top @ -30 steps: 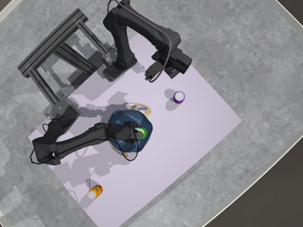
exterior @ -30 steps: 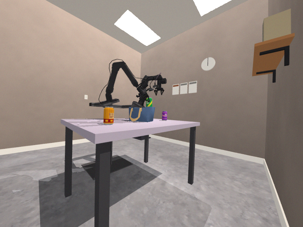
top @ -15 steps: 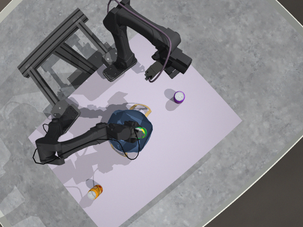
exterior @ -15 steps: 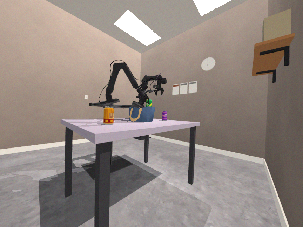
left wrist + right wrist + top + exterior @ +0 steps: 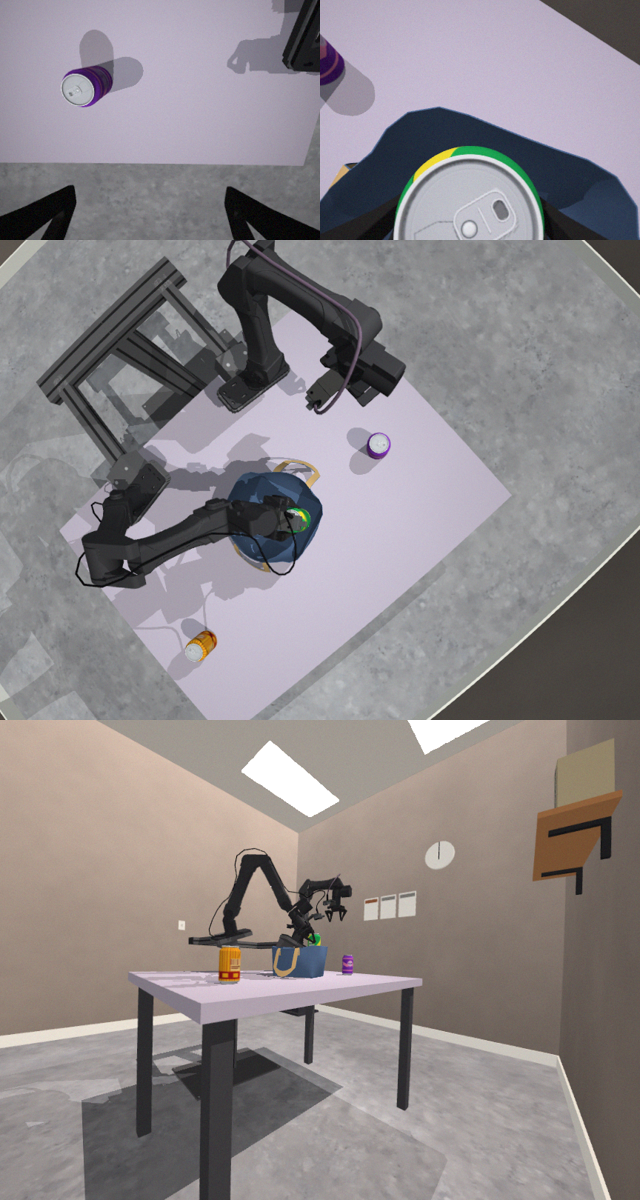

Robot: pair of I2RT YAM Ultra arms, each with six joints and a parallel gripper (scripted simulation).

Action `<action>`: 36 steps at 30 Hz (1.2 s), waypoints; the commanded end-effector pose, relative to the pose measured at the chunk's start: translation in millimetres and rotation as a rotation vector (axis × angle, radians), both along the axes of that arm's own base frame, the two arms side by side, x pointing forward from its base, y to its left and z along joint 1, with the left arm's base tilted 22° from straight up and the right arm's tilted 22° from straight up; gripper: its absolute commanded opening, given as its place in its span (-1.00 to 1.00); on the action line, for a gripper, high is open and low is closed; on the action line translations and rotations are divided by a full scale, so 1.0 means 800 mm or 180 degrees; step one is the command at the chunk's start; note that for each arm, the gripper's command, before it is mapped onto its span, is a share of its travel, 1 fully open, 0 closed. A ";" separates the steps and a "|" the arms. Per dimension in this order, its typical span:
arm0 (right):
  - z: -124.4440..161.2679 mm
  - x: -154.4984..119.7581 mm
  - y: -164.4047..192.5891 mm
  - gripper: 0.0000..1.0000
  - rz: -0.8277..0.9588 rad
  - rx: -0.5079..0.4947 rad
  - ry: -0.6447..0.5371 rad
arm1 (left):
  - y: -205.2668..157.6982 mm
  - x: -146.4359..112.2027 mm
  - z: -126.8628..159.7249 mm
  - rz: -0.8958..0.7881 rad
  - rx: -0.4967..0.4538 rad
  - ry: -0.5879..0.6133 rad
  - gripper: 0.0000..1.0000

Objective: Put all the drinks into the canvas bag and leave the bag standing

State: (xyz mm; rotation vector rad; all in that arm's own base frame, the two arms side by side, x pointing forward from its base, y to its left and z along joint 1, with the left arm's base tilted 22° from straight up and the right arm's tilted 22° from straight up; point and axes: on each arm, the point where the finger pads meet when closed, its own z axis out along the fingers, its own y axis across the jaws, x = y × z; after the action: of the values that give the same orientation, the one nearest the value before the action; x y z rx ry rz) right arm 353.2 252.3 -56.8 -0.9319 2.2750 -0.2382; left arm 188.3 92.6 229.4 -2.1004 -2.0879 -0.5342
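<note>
My right fingers (image 5: 296, 523) (image 5: 312, 938) grip the green can (image 5: 304, 519) (image 5: 315, 939) (image 5: 470, 200), partly below the bag's (image 5: 310, 544) (image 5: 310, 962) (image 5: 442, 127) rim.

I expect smooth, slippery metal, fairly heavy if full, best held round mid-body; the bag's walls look soft and could fold if brushed. My left fingers (image 5: 335, 915) are wide open and empty. The purple can (image 5: 378, 444) (image 5: 347, 964) (image 5: 87, 87) (image 5: 329, 64) and orange can (image 5: 201, 646) (image 5: 230, 964) stand on the worktop (image 5: 413, 498) (image 5: 310, 988) (image 5: 185, 130) (image 5: 487, 67); I can't read their labels.
</note>
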 end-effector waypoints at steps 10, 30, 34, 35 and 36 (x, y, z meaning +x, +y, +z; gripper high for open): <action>0.025 0.024 0.031 0.40 0.0097 0.0304 -0.0325 | -0.005 -0.003 0.002 -0.0009 -0.0038 -0.0053 1.00; -0.021 0.028 0.011 0.40 0.0085 0.0258 -0.0252 | -0.005 -0.003 0.002 -0.0009 -0.0038 -0.0053 1.00; -0.018 0.039 0.012 0.40 0.0066 0.0306 -0.0307 | -0.005 -0.003 0.002 -0.0009 -0.0038 -0.0053 1.00; -0.017 0.043 0.013 0.40 0.0059 0.0324 -0.0330 | -0.005 -0.003 0.002 -0.0009 -0.0038 -0.0053 1.00; -0.021 0.037 0.019 0.40 0.0108 0.0314 -0.0319 | -0.005 -0.003 0.002 -0.0009 -0.0038 -0.0053 1.00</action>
State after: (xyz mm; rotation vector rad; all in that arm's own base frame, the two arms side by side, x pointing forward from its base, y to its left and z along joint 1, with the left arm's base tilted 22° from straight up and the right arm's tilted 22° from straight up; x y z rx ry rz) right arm 361.7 237.8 -96.1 -0.9260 2.2736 -0.2344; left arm 188.3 92.6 229.4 -2.1004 -2.0879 -0.5342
